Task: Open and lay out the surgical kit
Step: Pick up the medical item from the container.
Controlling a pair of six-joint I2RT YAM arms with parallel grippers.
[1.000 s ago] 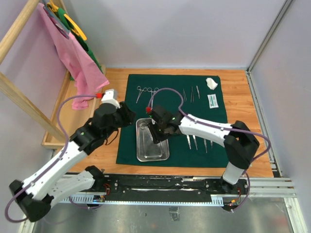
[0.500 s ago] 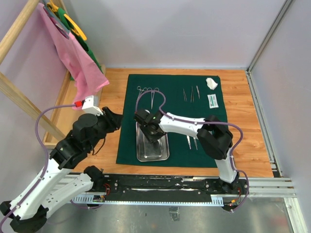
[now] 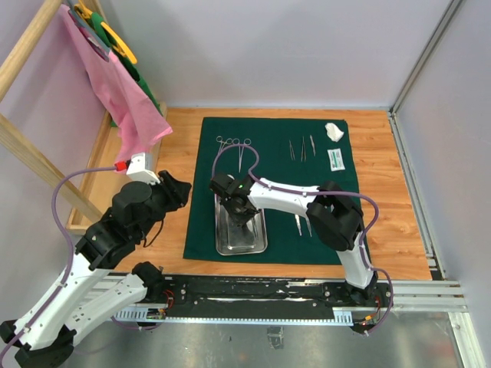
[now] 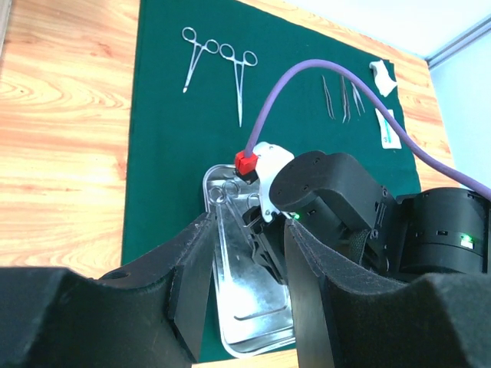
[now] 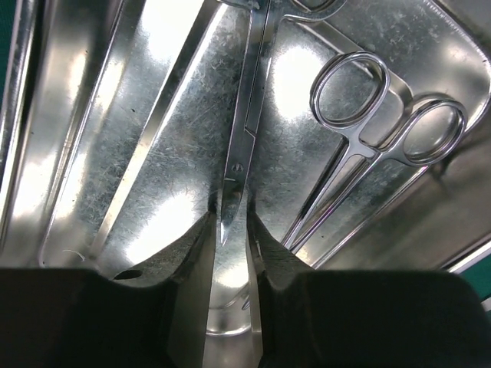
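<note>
Left gripper [image 4: 247, 224]: you held it left of the tray [image 3: 242, 247], fingers apart, empty.
Right gripper [image 5: 230, 230]: down in the tray, fingers flanking the scissors [image 5: 242, 130] tip; you couldn't tell if they pinched it.

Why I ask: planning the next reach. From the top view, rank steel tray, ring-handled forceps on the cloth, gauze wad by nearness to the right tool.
1. steel tray: directly under the right tool.
2. ring-handled forceps: beyond it, on the cloth.
3. gauze wad: cloth's far right corner.

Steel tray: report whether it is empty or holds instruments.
Not empty: the steel tray holds ring-handled forceps and a pointed instrument, the right hand straddling its tip.
</note>
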